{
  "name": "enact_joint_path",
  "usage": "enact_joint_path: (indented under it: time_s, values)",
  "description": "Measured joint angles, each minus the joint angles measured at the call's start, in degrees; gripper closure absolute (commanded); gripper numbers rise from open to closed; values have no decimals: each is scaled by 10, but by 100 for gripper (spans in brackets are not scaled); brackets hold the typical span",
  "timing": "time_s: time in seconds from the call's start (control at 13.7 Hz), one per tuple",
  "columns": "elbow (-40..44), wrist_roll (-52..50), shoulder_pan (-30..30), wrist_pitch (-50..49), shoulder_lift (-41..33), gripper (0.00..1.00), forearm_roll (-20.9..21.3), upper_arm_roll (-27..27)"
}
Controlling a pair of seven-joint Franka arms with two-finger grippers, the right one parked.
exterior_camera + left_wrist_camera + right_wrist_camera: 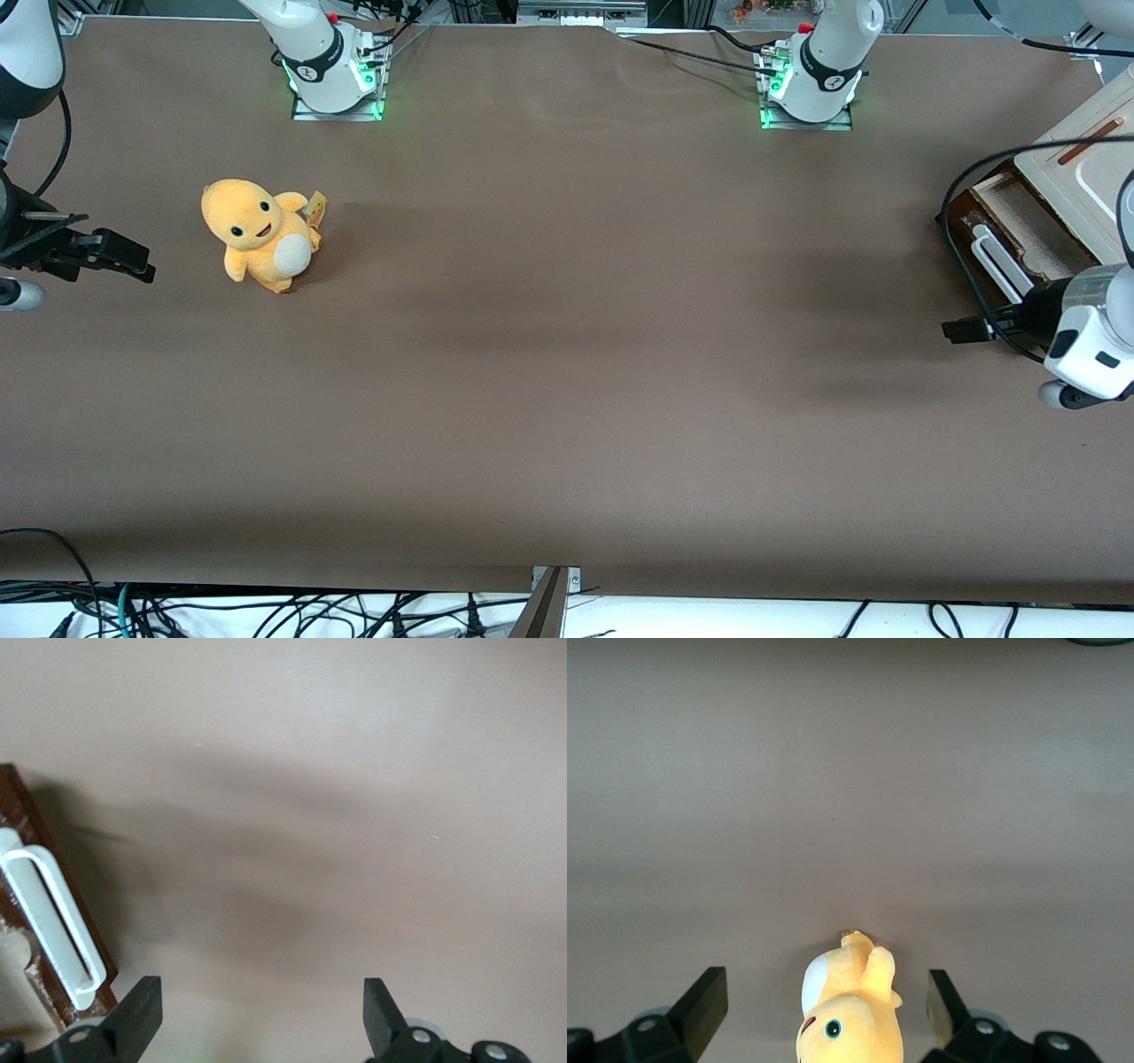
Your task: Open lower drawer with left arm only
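Observation:
The lower drawer [966, 232] stands pulled out of the cabinet at the working arm's end of the table. It has a dark brown front and a long white bar handle [997, 261], and its pale wooden inside [1032, 232] shows. The left arm [1094, 341] hangs over the drawer's end nearer the front camera. Its black gripper [955, 330] is open and empty, just in front of the drawer front and apart from the handle. In the left wrist view the gripper [261, 997] hangs over bare table, with the handle [53, 921] and the brown drawer front [18, 802] beside one finger.
The cabinet's cream-white top panel [1085, 164] lies above the drawer. A loose black cable [961, 190] loops over the drawer and the arm. A yellow plush toy [259, 233] stands toward the parked arm's end of the brown table [567, 372].

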Motion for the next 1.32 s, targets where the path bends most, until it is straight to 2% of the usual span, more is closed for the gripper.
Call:
enact_joint_path:
  time_s: [0.29, 0.66, 0.95, 1.32]
  values:
    - [-24, 64, 0, 34, -38, 0, 0, -13]
    - [-146, 193, -14, 91, -158, 0, -1, 34]
    - [-184, 179, -43, 93, -217, 0, -1, 40]
    - [-210, 143, -46, 94, -220, 0, -1, 42]
